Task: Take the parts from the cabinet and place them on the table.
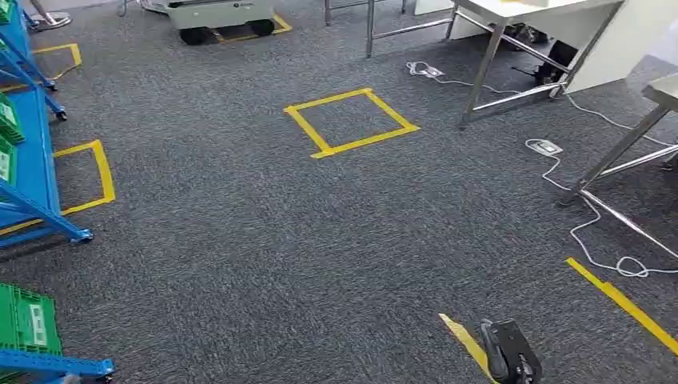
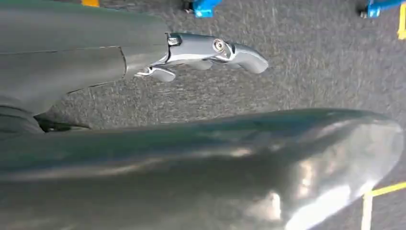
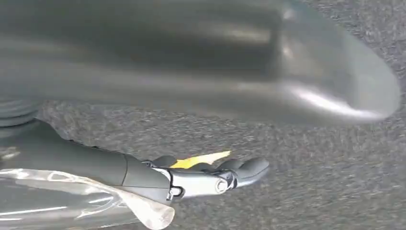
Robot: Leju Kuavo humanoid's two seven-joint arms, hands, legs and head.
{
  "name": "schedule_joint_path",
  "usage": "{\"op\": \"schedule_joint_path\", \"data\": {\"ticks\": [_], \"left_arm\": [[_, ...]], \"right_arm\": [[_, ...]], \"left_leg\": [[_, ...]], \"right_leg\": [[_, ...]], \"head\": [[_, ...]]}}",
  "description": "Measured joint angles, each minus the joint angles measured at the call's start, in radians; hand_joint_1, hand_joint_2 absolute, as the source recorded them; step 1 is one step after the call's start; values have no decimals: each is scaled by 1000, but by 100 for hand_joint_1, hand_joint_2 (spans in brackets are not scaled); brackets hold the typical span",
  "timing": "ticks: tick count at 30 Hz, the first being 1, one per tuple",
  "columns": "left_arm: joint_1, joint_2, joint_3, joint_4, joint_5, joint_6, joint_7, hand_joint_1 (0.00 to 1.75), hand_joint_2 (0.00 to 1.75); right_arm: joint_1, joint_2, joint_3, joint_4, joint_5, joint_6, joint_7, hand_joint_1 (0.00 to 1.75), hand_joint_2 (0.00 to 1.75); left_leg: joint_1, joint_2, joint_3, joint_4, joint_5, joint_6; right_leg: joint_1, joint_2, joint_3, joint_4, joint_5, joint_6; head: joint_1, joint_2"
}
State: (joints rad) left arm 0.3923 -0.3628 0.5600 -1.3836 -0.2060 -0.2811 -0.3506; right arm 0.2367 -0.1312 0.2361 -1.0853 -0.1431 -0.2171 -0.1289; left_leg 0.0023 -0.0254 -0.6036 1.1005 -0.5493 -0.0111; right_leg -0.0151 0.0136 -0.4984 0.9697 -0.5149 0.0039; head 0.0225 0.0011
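Observation:
The blue cabinet [image 1: 36, 172] with green bins [image 1: 28, 320] stands along the left of the head view. Steel-legged tables [image 1: 520, 12] stand at the far right. My right hand [image 1: 510, 352] hangs low at the bottom of the head view. In the right wrist view a clear plastic bag [image 3: 81, 201] lies against the right hand [image 3: 201, 179], whose fingers are nearly straight; it is not held, and the bag's content is hidden. My left hand [image 2: 206, 50] hangs over the carpet with its fingers stretched out and nothing in them.
Grey carpet carries a yellow tape square [image 1: 350, 122], another by the cabinet [image 1: 84, 178] and tape strips [image 1: 624, 304] near my right hand. White cables [image 1: 592, 248] and power boxes [image 1: 545, 147] lie by the table legs. A wheeled white unit [image 1: 220, 20] stands at the back.

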Motion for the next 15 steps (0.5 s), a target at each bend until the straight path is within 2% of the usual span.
{"op": "schedule_joint_path", "data": {"ticks": [1, 2, 3, 4, 5, 6, 7, 8, 9, 12, 13, 14, 15], "left_arm": [[-2, 0, -1, 0, 0, 0, 0, 0, 0], [-1, 0, -1, 0, 0, 0, 0, 0, 0], [0, 0, -1, 1, 0, 0, 0, 0, 0], [3, 0, -1, 2, 0, 0, 0, 0, 0], [4, 0, -1, 2, 0, 1, 0, 0, 0], [5, 0, -1, 2, 2, 2, 0, 0, 0], [5, 0, -1, 2, 3, 4, 0, 0, 0], [4, 0, -1, 2, 5, 6, 0, 0, 0], [2, 0, -2, 2, 5, 8, 0, 0, 0], [12, 0, -2, 2, 6, 9, 0, 0, 0], [12, 0, -1, 2, 6, 10, 0, 0, 0], [13, 0, -1, 2, 6, 10, 0, 0, 0], [10, 0, 0, 2, 6, 10, 0, 0, 0]], "right_arm": [[3, 0, 0, 0, 0, 0, 0, 0, 0], [5, 0, 0, 0, 0, 0, 0, 0, 0], [5, 0, 0, 0, 0, 0, 0, 0, 0], [4, 0, 0, 0, 0, 0, 0, 0, 0], [2, 0, 0, 0, -1, 0, 0, 0, 0], [0, 0, 0, 0, -2, 0, 0, 0, 0], [-2, 0, 0, 0, -4, 1, -1, 0, 0], [-5, 0, 0, 0, -5, 2, -3, 0, 0], [-6, 0, 0, 0, -6, 2, -5, 0, 0], [-16, 0, 0, 1, -6, 3, -6, 0, 0], [-19, 0, 0, 1, -6, 3, -7, 0, 0], [-21, 0, 0, 2, -6, 4, -7, 0, 0], [-21, 0, 0, 2, -6, 4, -10, 0, 0]], "left_leg": [[2, 10, -38, 83, -40, -4], [4, 14, -72, 157, -68, -6], [5, 14, -91, 200, -77, -9], [5, 16, -85, 195, -63, -9], [5, 19, -58, 144, -26, -8], [5, 29, -13, 59, 17, -5], [3, 50, 37, -30, 52, 1], [-3, 99, 73, -94, 59, 7], [-9, 98, 74, -108, 59, 13], [-14, 66, 60, -108, 67, 27], [-6, 56, 64, -121, 78, 37], [-5, 51, 60, -122, 84, 43], [-4, 40, 53, -121, 89, 50]], "right_leg": [[2, -18, 1, 0, -1, -1], [4, -34, 0, 0, -2, -4], [5, -49, -1, 1, -3, -4], [6, -63, -2, 1, -3, -4], [7, -78, -2, 2, -4, -3], [7, -91, -1, 3, -6, -2], [8, -101, 6, 3, -7, 0], [11, -110, 9, 4, -9, 3], [17, -121, 7, 10, -13, 10], [14, -150, 11, 6, -8, 24], [11, -145, 7, 9, -18, 32], [9, -90, -4, 28, -44, 37], [6, -49, -23, 84, -92, 38]], "head": [[2, 0], [2, 0], [1, 0], [2, 0], [1, 0], [1, 0], [1, 0], [1, 0], [3, 0], [3, 0], [2, 0], [7, 0], [7, 0]]}}
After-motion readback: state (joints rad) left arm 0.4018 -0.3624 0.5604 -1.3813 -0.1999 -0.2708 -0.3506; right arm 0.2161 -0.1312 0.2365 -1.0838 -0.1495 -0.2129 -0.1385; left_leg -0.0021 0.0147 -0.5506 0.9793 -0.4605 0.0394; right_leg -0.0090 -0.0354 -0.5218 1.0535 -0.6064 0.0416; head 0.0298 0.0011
